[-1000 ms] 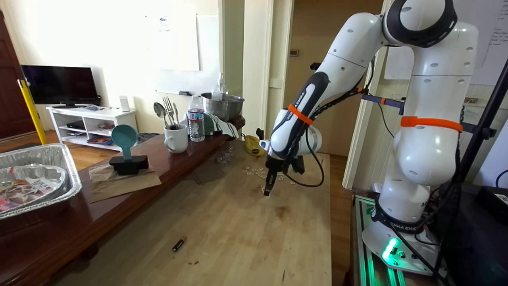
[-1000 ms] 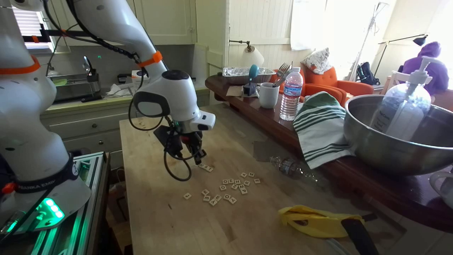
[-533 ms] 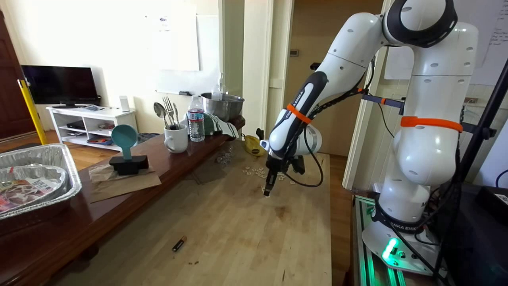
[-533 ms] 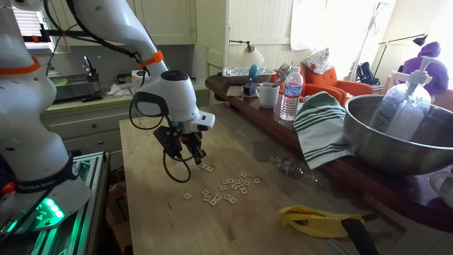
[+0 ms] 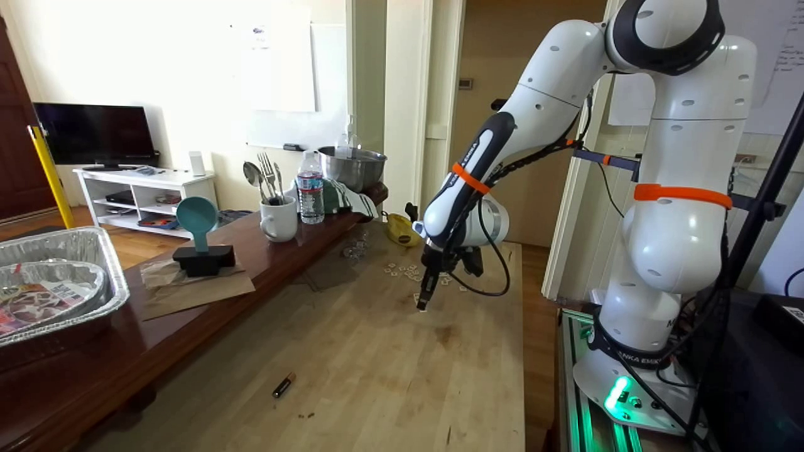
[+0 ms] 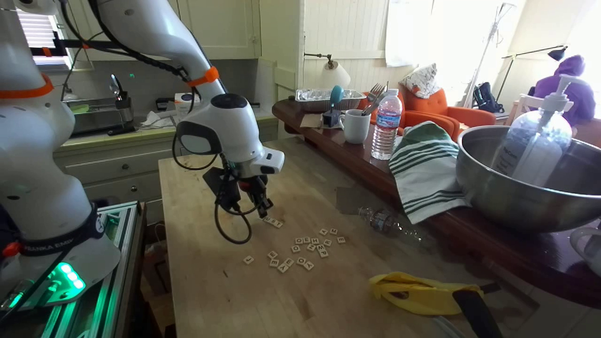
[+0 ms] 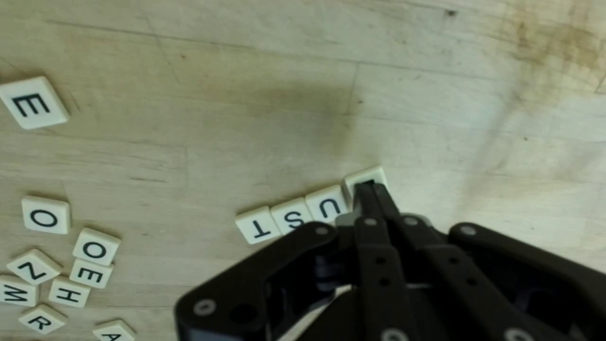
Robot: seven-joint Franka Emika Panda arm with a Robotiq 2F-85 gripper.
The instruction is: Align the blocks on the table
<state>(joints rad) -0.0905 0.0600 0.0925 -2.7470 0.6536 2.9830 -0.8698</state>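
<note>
1. In an exterior view my arm (image 5: 546, 94) leans from beside the table (image 5: 377, 376) and bends downward, pincer (image 5: 423, 305) pointing at it; a raised dark ledge (image 5: 276, 260) runs along the table's opposite side, and a battery (image 5: 284, 385) lies on the table; since a second ago my orange band (image 5: 471, 178) has shifted slightly
2. In an exterior view my wrist (image 6: 239, 129) hangs tilted above the table, on which lie a clear bottle (image 6: 385, 221), a yellow bundle (image 6: 418, 292) and scattered blocks (image 6: 306, 240); my cable loop (image 6: 236, 242) hangs a little lower than a second ago
3. In the wrist view my pincer is drawn narrow, fingertips (image 7: 363, 196) together over part of a block (image 7: 362, 176) on the table, just beside the row T, S, U (image 7: 291, 215); whether they touch it I cannot tell
</note>
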